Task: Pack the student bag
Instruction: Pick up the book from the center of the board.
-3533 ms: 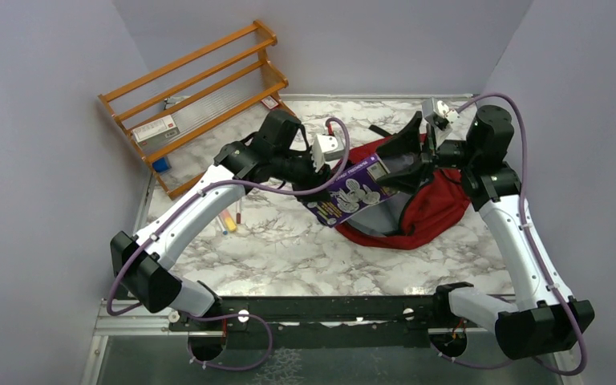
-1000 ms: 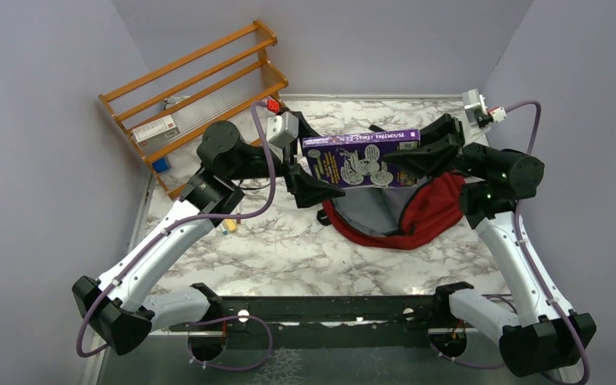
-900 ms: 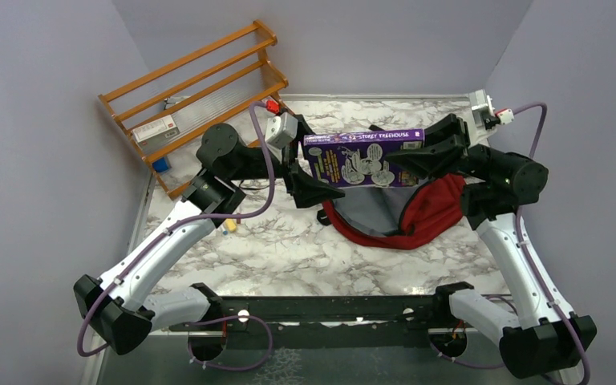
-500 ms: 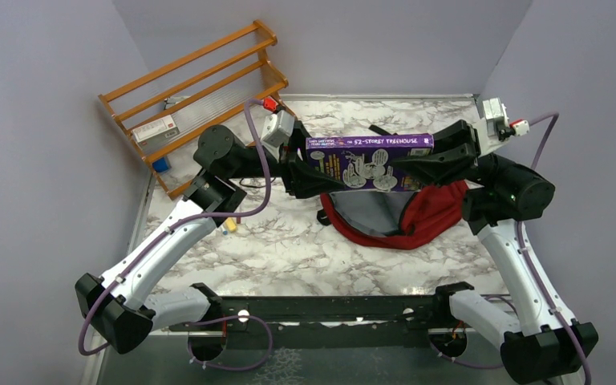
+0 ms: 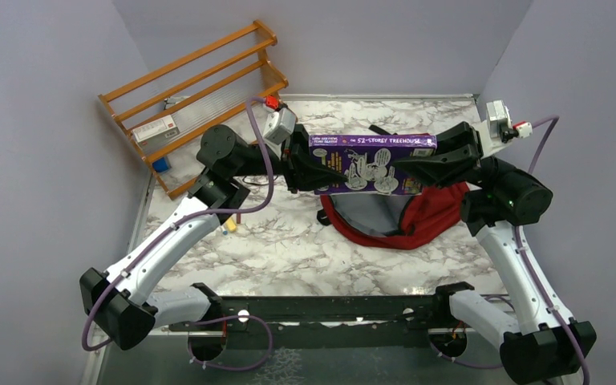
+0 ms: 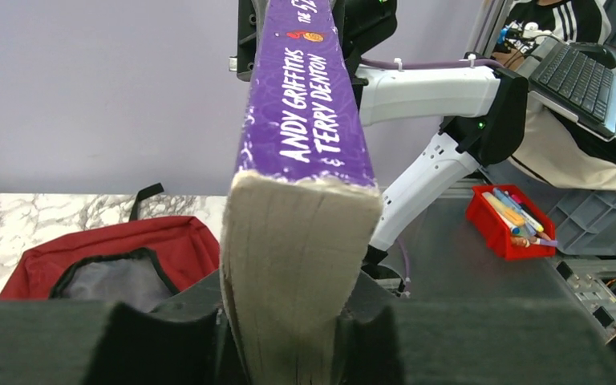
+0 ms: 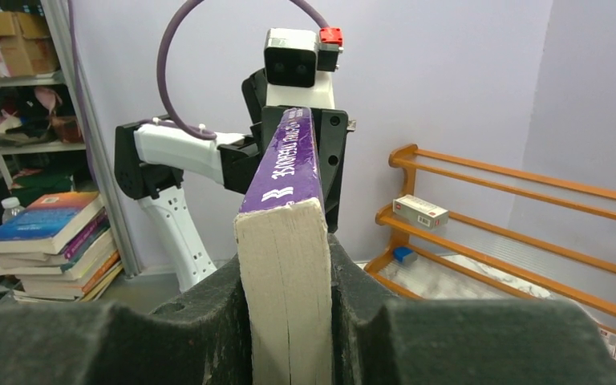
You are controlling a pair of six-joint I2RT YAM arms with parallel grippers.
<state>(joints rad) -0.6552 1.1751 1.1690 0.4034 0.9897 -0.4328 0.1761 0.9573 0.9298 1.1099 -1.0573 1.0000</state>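
A thick purple book [image 5: 369,160] hangs level in the air, spine up, over the open mouth of the dark red student bag [image 5: 437,216], whose grey lining [image 5: 369,212] shows. My left gripper [image 5: 314,166] is shut on the book's left end. In the left wrist view, the black fingers [image 6: 184,337] press both sides of the book's page block [image 6: 297,265], and the bag [image 6: 168,245] lies below. My right gripper [image 5: 415,166] is shut on the right end; its pads [image 7: 208,321] squeeze the pages [image 7: 286,281].
A wooden rack [image 5: 200,88] with small boxes leans at the back left. Markers [image 5: 228,225] lie on the marble table under the left arm. Lilac-grey walls close in on both sides. A stack of books [image 7: 48,241] sits off the table.
My right gripper came in from open and closed on the book's right end. Both arms lifted the book higher over the bag's mouth and levelled it; it now hangs between both grippers.
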